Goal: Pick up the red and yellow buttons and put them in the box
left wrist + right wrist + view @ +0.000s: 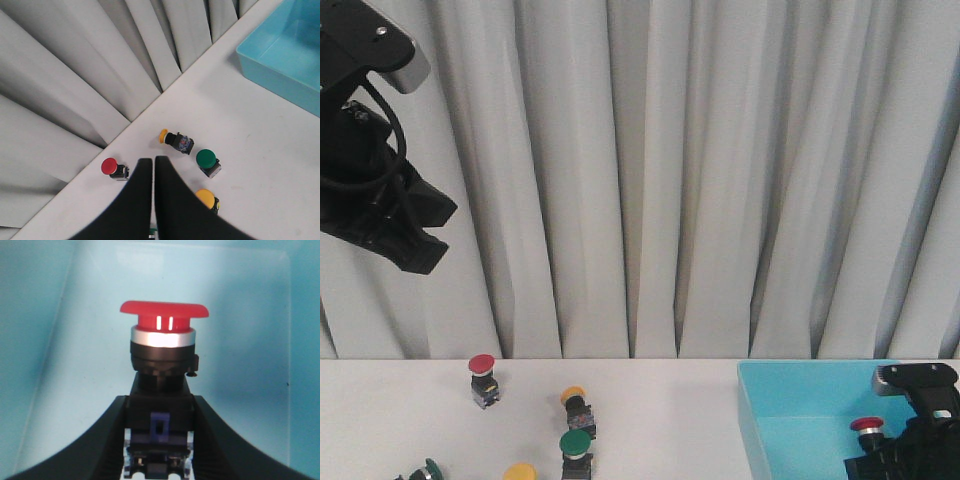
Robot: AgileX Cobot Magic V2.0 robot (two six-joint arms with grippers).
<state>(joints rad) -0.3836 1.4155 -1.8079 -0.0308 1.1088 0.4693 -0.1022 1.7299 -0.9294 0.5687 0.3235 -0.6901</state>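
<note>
My right gripper (159, 407) is shut on the black body of a red button (164, 315), cap pointing away, over the pale floor of the box (60, 300). The front view shows this red button (867, 427) held inside the turquoise box (790, 400) at the right. My left gripper (153, 161) hangs high over the table with its fingers shut on nothing. Below it stand a red button (109, 166), a yellow button (205, 198) and a yellow-orange button (170, 137) lying on its side. The same ones appear as the red button (481, 366), the yellow-orange button (575, 398) and the yellow button (519, 472).
A green-capped switch (576, 445) stands among the buttons, and another green one (425, 470) sits at the lower left edge. Grey curtains (650, 170) hang close behind the table's far edge. The left arm (370, 190) is raised at the upper left.
</note>
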